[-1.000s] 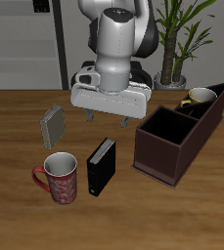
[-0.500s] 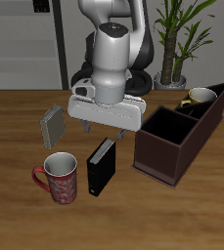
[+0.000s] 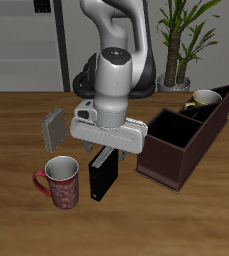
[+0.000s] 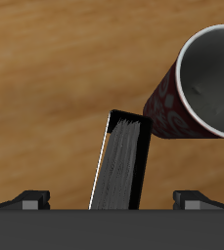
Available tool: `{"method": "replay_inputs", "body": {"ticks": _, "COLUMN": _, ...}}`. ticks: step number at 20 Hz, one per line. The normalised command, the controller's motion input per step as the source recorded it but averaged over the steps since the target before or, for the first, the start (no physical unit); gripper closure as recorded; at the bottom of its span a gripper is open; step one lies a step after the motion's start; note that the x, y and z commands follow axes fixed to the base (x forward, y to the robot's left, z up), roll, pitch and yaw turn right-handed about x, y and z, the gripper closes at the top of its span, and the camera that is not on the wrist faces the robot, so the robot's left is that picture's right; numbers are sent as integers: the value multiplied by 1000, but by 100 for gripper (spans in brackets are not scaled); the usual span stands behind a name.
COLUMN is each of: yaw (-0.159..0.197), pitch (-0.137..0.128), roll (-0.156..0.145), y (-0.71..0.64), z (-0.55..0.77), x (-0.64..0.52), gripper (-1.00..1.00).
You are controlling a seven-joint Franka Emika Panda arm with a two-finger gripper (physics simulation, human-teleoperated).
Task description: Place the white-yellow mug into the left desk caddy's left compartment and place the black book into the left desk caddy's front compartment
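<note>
The white-yellow mug (image 3: 206, 99) already sits inside the left desk caddy (image 3: 183, 138), in the compartment at the caddy's far end, at about two o'clock from the arm; I judge that half of the task done, though whether this is the compartment the task names cannot be confirmed from here.

The black book (image 3: 103, 172) stands upright on the table (image 3: 186, 220), outside the caddy and just beside its near wall, with the red patterned mug (image 3: 61, 182) at about nine o'clock from it and the grey book (image 3: 54, 127) farther back, near eleven o'clock.

The gripper (image 3: 104, 150) hangs directly over the black book. In the wrist view its two fingers (image 4: 31, 198) stand spread wide, one on each side of the book's pale page edge (image 4: 121, 161), touching nothing and holding nothing.

What is left, then: close on the book, lift it and set it into the caddy's front compartment, which looks unoccupied.
</note>
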Motion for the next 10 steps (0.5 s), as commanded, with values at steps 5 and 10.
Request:
{"method": "replay_inputs", "body": {"ticks": 5, "yaw": -38, "pitch": 58, "roll": 2, "y": -6, "z": -321, "x": 81, "gripper": -100}}
{"method": "replay_inputs", "body": {"ticks": 10, "yaw": 3, "pitch": 36, "roll": -4, "y": -51, "z": -267, "x": 47, "gripper": 100}}
